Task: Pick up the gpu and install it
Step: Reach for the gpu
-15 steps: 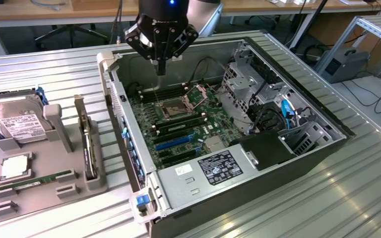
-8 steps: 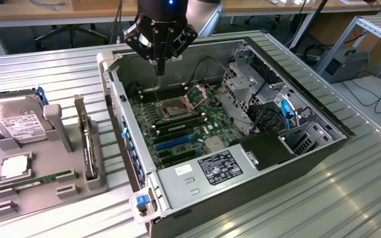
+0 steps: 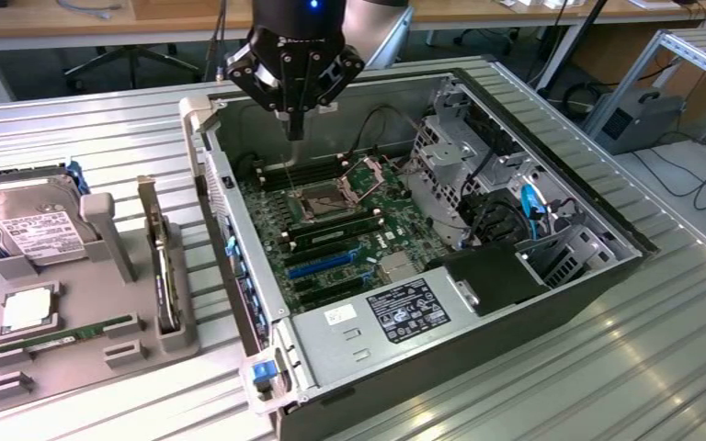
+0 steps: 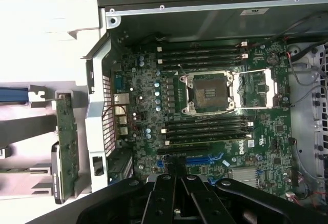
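The gpu point(image 3: 163, 276) stands on its long edge in a grey parts holder point(image 3: 84, 363) at the exterior view's left, beside the open computer case point(image 3: 550, 294). Its silver bracket end points away from the camera. In the wrist view the gpu point(image 4: 66, 137) appears as a thin board just outside the case wall. My gripper point(image 3: 294, 129) hangs above the back part of the motherboard point(image 3: 384, 216), inside the case outline and apart from the gpu. Its fingers are shut with nothing between them. The wrist view shows the black gripper point(image 4: 177, 180) over the blue expansion slots point(image 4: 202, 160).
The holder also carries a silver hard drive point(image 3: 28, 225), a processor chip point(image 3: 28, 312) and a green RAM stick point(image 3: 59, 335). Inside the case are the open processor socket point(image 3: 328, 196), a drive cage point(image 3: 451, 156), cables and a labelled power supply point(image 3: 408, 312). Everything stands on a ribbed metal table point(image 3: 647, 367).
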Robot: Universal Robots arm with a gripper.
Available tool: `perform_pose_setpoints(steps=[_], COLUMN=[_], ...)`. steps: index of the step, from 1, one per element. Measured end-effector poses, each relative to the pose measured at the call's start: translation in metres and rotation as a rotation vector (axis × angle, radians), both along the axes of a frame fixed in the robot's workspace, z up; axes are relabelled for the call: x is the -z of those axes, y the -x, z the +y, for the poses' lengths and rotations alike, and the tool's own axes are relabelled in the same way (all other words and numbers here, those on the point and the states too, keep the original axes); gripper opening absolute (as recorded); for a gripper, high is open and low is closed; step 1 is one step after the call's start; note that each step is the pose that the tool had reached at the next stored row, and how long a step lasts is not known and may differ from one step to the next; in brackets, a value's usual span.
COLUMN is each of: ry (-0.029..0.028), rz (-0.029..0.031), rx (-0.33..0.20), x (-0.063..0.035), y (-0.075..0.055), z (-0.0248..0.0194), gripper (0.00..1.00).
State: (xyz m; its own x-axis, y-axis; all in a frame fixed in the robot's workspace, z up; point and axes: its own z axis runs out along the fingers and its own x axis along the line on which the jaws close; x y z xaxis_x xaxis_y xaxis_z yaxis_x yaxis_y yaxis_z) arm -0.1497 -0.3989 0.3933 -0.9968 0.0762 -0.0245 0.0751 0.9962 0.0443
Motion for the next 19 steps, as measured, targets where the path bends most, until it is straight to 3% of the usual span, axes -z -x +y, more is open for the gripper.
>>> perform_pose_setpoints(steps=[19], ry=[0.0], rz=[0.0], rx=[0.0], x=[0.0], y=[0.0073], z=[0.0], gripper=[0.11])
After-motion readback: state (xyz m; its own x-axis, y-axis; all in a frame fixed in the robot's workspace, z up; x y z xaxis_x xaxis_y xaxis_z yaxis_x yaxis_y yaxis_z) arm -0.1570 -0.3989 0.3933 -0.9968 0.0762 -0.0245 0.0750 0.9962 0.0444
